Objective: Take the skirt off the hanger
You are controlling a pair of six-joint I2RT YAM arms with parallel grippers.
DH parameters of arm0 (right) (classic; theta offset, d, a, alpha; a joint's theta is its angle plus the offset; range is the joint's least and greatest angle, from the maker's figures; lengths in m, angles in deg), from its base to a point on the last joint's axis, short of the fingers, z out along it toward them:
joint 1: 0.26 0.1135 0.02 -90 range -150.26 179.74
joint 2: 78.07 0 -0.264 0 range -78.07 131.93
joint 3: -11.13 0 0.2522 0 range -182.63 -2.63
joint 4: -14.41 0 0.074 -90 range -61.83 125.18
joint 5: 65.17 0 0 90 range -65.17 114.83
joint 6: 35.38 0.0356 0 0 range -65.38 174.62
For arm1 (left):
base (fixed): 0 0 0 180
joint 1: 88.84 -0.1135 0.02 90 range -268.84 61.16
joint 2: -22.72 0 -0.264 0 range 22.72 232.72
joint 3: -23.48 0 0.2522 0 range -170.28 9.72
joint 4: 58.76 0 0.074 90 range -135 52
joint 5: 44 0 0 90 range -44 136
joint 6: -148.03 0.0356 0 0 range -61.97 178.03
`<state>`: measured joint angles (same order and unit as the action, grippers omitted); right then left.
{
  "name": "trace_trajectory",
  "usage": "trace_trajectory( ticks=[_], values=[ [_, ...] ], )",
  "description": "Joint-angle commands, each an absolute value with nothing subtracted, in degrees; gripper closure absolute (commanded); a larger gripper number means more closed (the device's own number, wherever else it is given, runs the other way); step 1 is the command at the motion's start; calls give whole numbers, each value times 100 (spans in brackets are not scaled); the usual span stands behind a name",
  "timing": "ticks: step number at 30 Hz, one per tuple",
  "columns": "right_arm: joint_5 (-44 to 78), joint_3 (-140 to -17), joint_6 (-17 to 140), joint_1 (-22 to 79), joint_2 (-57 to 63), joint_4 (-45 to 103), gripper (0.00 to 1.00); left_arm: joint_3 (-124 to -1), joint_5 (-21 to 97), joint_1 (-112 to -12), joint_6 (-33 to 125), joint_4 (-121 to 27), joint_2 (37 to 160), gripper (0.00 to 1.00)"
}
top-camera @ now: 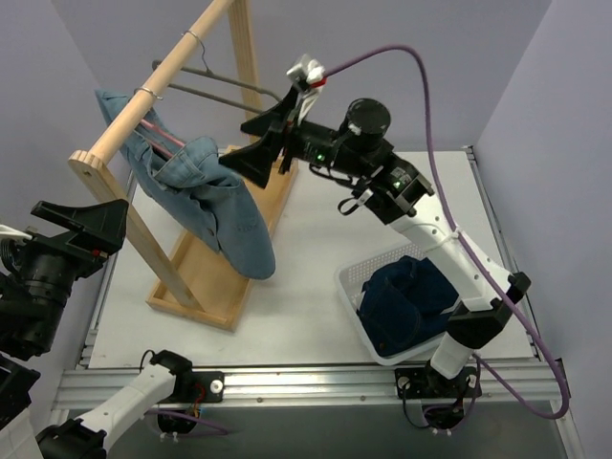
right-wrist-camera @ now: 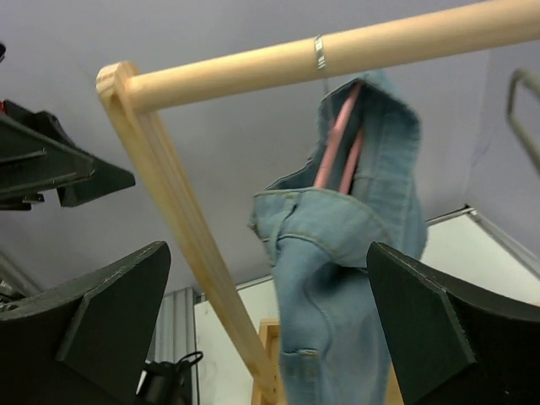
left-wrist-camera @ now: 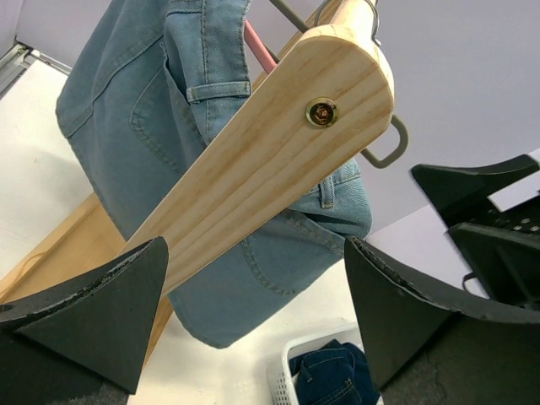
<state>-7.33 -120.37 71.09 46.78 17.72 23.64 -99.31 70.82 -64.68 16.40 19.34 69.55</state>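
1. Two sets of jaws stood wide apart and neither had hold of anything: the right gripper point(right-wrist-camera: 268, 253) hung just beside the skirt point(top-camera: 215, 206) on its right, and the left gripper point(left-wrist-camera: 253, 253) sat well apart at the near-left, facing the end of the wooden rail point(top-camera: 163, 72).
2. The pale denim skirt was draped over the pink hanger point(right-wrist-camera: 337, 135), which hooked onto the rail, hem dropping toward the rack's base point(top-camera: 215, 277). Not off yet, so this looked like the reach-in before the pull.
3. Next move, by my read: the right jaws would have to shut on the waistband fold, then draw the cloth down and right, clear of the hanger's arms. The hanger could swing or ride off the rail.
4. An empty grey hanger point(top-camera: 225, 91) hung farther along the rail.
5. The white table point(top-camera: 306, 229) carried the rack on the left and, near-right, a white basket point(top-camera: 349, 282) holding dark denim point(top-camera: 411, 296).
6. Plain lilac walls point(top-camera: 430, 57) closed in the far side and both flanks.
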Motion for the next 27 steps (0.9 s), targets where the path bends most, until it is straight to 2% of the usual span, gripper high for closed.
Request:
trace_trajectory(
  ticks=[1,9,18,21,22,24,25,27],
  values=[
    [-611,-12243,6631,4992,1799,2519,3,-9926,7017,-6502,1611,1907,6939,6],
    [-602,-12111,6438,5194,2089,2738,7,-9883,6991,-6502,1505,1934,6887,6],
    [22,-12304,6016,5467,2414,3169,17,-9873,6956,-6502,1461,1969,6886,6],
    [127,-12401,6050,5476,2555,3178,31,-9856,6956,-6511,1435,1951,6852,6],
    [189,-12392,6059,5502,2581,3160,44,-9830,6956,-6502,1435,1942,6851,6],
    [294,-12392,6077,5528,2643,3125,62,-9830,6982,-6502,1418,1942,6816,6],
    [365,-12401,6077,5554,2660,3099,79,-9830,6991,-6502,1426,1951,6807,6],
    [374,-12410,6060,5564,2652,3020,92,-9838,6991,-6502,1417,1977,6790,6]
  ],
)
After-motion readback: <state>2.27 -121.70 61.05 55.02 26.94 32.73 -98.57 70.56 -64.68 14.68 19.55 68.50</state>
